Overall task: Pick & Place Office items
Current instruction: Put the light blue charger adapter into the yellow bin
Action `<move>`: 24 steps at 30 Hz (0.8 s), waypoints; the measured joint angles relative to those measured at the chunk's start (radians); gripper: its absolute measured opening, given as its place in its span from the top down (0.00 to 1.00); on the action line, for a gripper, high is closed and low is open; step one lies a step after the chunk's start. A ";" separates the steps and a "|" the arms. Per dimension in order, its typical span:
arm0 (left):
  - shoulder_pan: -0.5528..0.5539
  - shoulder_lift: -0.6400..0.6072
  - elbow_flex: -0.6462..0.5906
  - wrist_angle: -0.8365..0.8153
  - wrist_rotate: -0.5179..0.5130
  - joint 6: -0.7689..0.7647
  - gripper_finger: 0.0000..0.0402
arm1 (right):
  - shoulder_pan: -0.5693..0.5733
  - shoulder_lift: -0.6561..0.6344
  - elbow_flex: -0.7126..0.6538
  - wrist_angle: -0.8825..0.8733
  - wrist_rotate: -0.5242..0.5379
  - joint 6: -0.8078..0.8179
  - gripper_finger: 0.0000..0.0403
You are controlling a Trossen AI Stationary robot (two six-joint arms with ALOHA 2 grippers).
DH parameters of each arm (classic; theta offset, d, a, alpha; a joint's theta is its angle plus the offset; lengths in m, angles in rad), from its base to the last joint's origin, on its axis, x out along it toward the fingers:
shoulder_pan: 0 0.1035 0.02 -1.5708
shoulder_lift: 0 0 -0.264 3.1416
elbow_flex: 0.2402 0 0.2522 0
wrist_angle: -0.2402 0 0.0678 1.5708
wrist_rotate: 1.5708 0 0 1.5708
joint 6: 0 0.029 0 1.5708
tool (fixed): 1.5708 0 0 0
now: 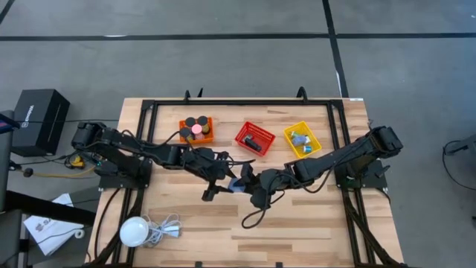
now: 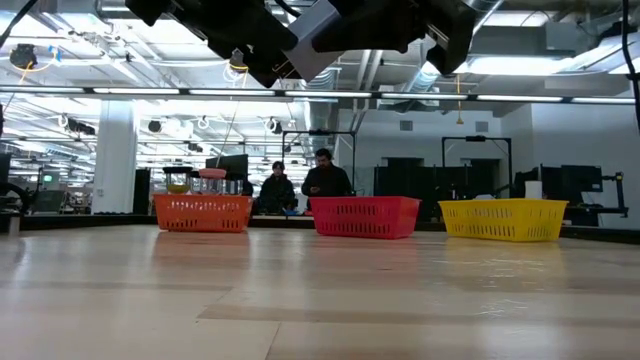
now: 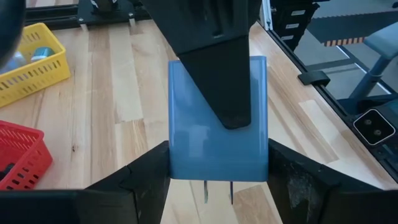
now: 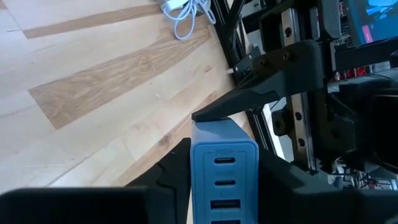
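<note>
A light-blue squarish block (image 1: 236,184) hangs over the table's middle, and both grippers are shut on it from opposite sides. My left gripper (image 3: 217,163) comes from the table's left and has the end with two metal prongs (image 3: 217,190). My right gripper (image 4: 224,163) comes from the right and has the end with a row of ports (image 4: 224,180). Black short cylinders and a pink one stand in the orange basket (image 1: 197,130). Light-blue pieces lie in the yellow basket (image 1: 302,139). My left gripper pinches the block's two narrow sides (image 3: 177,155) between its two fingers, at the pronged end. The fingers slant down from the table's left. The block is lifted clear of the table. My right gripper pinches the block's two broad faces at the port end (image 4: 202,155). One finger (image 3: 224,93) lies flat along the upper broad face. The fingers slant down from the table's right, rolled so that they stand crosswise to the left gripper's fingers.
A red basket (image 1: 255,138) stands between the orange and the yellow one along the far side. A white bulb-like thing with a white cable (image 1: 135,231) lies at the near left. Bare wood spreads under the arms and to the near right. People sit beyond the table (image 2: 300,185).
</note>
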 joint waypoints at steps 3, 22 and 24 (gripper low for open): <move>0.000 0.000 0.000 0.000 -0.001 0.001 0.43 | 0.002 0.000 0.000 -0.002 0.002 0.006 0.68; 0.000 0.000 0.001 0.009 -0.011 0.008 0.34 | 0.002 0.000 0.000 -0.032 0.002 0.077 0.68; 0.000 0.000 0.001 0.011 -0.021 0.008 0.32 | 0.002 0.000 0.000 -0.031 0.002 0.098 0.70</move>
